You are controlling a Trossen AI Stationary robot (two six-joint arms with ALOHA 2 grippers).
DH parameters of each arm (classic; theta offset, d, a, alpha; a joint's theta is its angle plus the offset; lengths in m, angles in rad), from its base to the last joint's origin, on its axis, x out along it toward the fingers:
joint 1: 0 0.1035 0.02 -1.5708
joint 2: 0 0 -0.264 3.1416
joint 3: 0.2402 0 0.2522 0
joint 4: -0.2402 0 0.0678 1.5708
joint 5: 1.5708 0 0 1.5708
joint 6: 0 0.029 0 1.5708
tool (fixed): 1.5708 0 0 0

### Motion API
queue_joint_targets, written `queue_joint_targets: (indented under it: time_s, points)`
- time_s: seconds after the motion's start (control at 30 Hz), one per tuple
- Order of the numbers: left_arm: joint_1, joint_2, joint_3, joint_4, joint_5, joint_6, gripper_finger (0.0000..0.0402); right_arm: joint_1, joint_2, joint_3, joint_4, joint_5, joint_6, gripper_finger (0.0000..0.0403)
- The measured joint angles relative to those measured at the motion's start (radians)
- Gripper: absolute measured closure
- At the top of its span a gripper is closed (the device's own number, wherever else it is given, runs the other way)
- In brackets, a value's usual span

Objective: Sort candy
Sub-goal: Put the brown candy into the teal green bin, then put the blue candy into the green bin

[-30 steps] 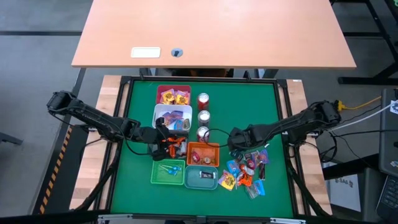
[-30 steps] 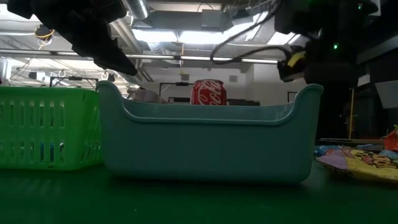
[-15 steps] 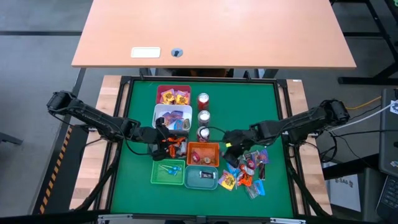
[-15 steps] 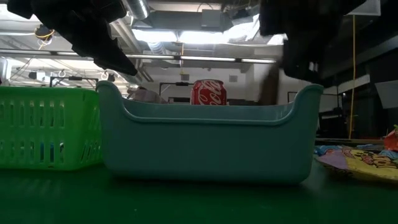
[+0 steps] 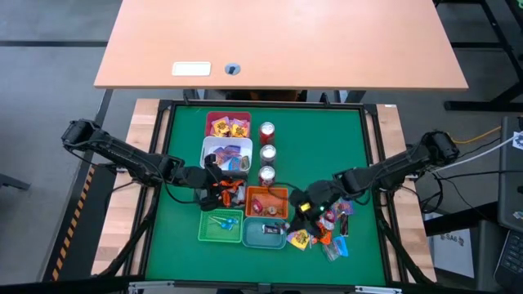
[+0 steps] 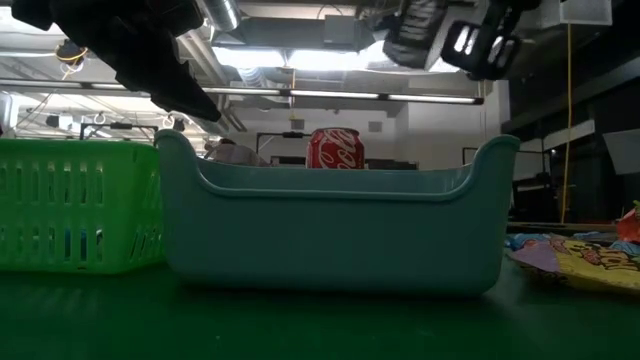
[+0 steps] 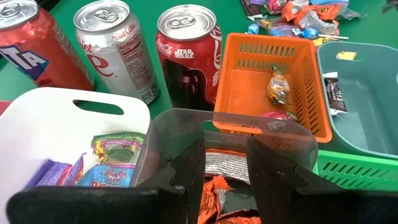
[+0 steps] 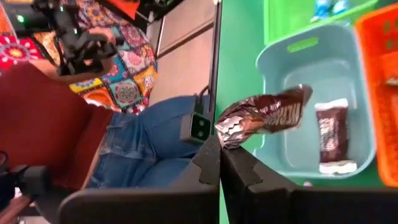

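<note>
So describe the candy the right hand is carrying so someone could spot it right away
Start at the teal bin, at the near end of the bin cluster on the green table, beside the green basket. Just right of it hangs the right hand, shut on a dark brown crinkly candy bar. Unlike the brown bar lying in the bin, this one is up in the air, pinched by one end.

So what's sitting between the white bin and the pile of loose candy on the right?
In the high view, the nearest of the three cans, the orange basket and the right claw lie between the white bin and the loose candy.
</note>
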Motion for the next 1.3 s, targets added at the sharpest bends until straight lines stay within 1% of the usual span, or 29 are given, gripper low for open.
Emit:
queue_joint_targets:
  time_s: [0.07,0.2,0.3,0.47,0.53,0.67,0.77,0.93,1.03,1.1,1.17,1.23,1.3]
  points:
    - [0.000,0.000,0.000,0.002,0.000,0.000,0.0295,0.023,0.002,0.000,-0.002,0.015,0.000,0.0403]
    - [0.000,0.000,0.000,0.003,0.000,0.000,0.0295,0.058,0.015,0.000,-0.008,0.095,0.000,0.0403]
    - [0.000,0.000,0.000,0.003,0.000,0.000,0.0295,0.063,0.030,0.001,-0.003,0.126,0.001,0.0403]
    - [-0.001,0.000,0.000,0.003,0.000,0.000,0.0295,0.062,0.075,0.001,0.008,0.113,0.002,0.0402]
    - [-0.001,0.000,0.000,0.003,0.000,0.000,0.0295,0.062,0.097,0.001,0.028,0.093,0.003,0.0402]
    - [-0.001,0.000,0.000,0.004,0.000,0.000,0.0295,0.062,0.126,0.000,0.075,0.093,0.002,0.0399]
    - [-0.001,0.000,0.000,0.006,0.000,0.000,0.0295,0.062,0.128,0.000,0.080,0.092,0.003,0.0377]
    - [-0.001,0.000,0.000,0.005,0.000,0.000,0.0295,0.061,0.128,0.000,0.075,0.110,0.003,0.0317]
    - [-0.001,0.000,0.000,0.005,0.000,0.000,0.0295,0.054,0.128,0.000,0.063,0.110,0.000,0.0291]
    - [-0.001,0.000,0.000,0.005,0.000,0.000,0.0295,0.043,0.129,0.000,0.059,0.091,0.000,0.0282]
    - [-0.001,0.000,0.000,0.005,0.000,0.000,0.0295,0.020,0.125,0.000,0.053,0.043,-0.001,0.0280]
    - [-0.001,0.000,0.000,0.005,0.000,0.000,0.0295,-0.002,0.114,0.000,0.018,-0.012,-0.020,0.0281]
    - [-0.001,0.000,0.000,0.005,0.000,0.000,0.0295,-0.021,0.092,0.000,-0.045,-0.040,-0.051,0.0285]
